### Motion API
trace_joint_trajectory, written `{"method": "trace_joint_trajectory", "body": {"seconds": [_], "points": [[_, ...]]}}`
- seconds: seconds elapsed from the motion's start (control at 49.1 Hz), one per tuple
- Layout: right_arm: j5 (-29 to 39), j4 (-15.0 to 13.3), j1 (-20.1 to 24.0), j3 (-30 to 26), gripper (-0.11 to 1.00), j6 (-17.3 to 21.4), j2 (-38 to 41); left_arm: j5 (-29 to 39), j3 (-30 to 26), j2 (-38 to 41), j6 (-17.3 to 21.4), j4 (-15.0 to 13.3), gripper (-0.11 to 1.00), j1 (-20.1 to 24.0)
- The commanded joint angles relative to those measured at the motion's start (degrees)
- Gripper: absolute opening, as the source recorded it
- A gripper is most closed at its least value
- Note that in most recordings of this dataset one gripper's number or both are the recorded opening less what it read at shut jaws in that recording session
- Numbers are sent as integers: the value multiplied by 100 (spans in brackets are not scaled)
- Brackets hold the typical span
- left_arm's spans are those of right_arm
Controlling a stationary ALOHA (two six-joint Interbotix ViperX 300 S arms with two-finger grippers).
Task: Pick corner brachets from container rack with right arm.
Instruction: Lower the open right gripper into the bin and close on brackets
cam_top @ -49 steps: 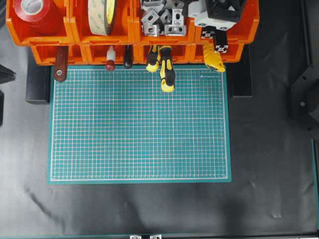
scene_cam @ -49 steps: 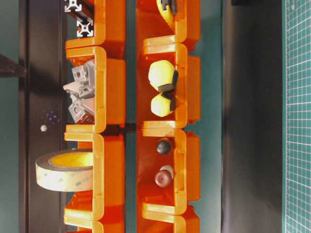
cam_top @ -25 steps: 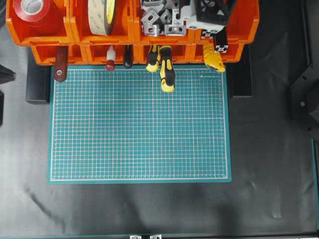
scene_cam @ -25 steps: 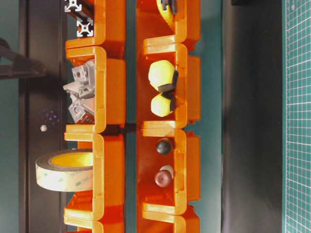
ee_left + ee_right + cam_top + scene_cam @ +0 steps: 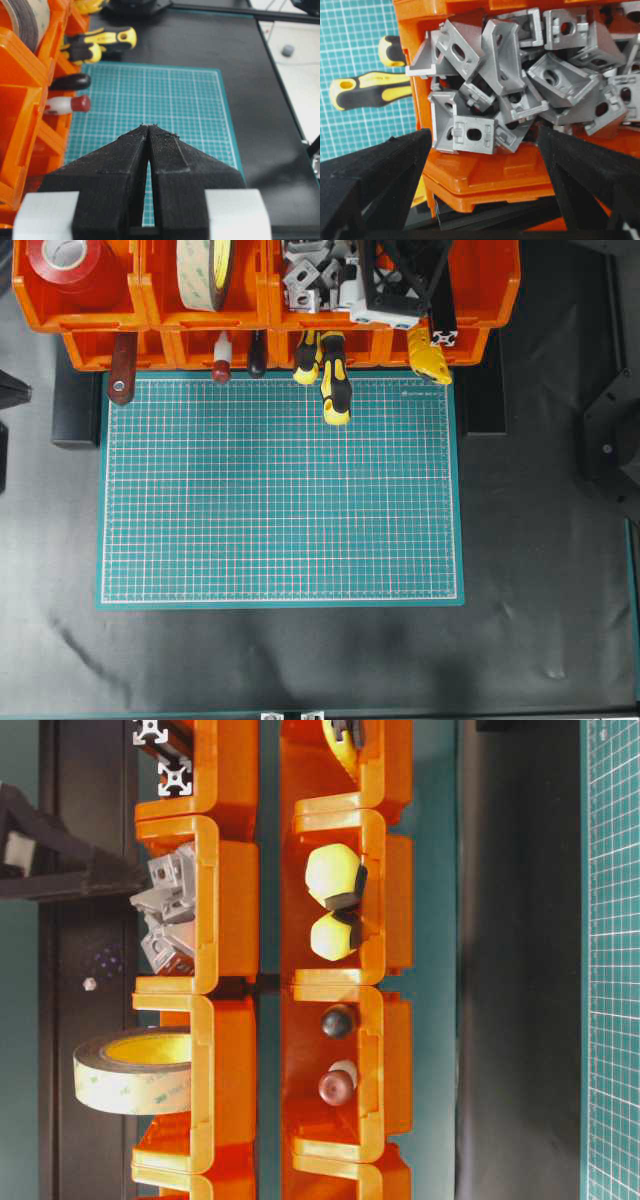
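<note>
Right wrist view: the right gripper (image 5: 482,165) stands spread wide, its black fingers (image 5: 375,170) cut off at the lower corners, holding nothing. Between and above them the corner brachets (image 5: 520,85) lie heaped in a bin of the container rack (image 5: 485,175), partly cropped at the top. Overhead, the gripper's body hides part of that bin. The left gripper (image 5: 149,129) is pressed together to the left of the green mat (image 5: 165,100).

We see the container rack (image 5: 265,300) at twelve o'clock from overhead; the right wrist view looks closely into its bracket bin.
</note>
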Motion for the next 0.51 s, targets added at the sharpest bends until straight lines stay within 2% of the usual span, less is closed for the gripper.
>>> {"method": "trace_joint_trajectory", "body": {"seconds": [0.0, 0.244, 0.489], "points": [[-79, -105, 9, 35, 86, 9, -88, -79, -132, 35, -18, 26, 0, -9], [-255, -404, 9, 193, 86, 9, -88, -70, -123, 26, -18, 18, 0, -9], [-308, -404, 26, 272, 86, 53, -62, -70, -123, 26, -18, 26, 0, -9]]}}
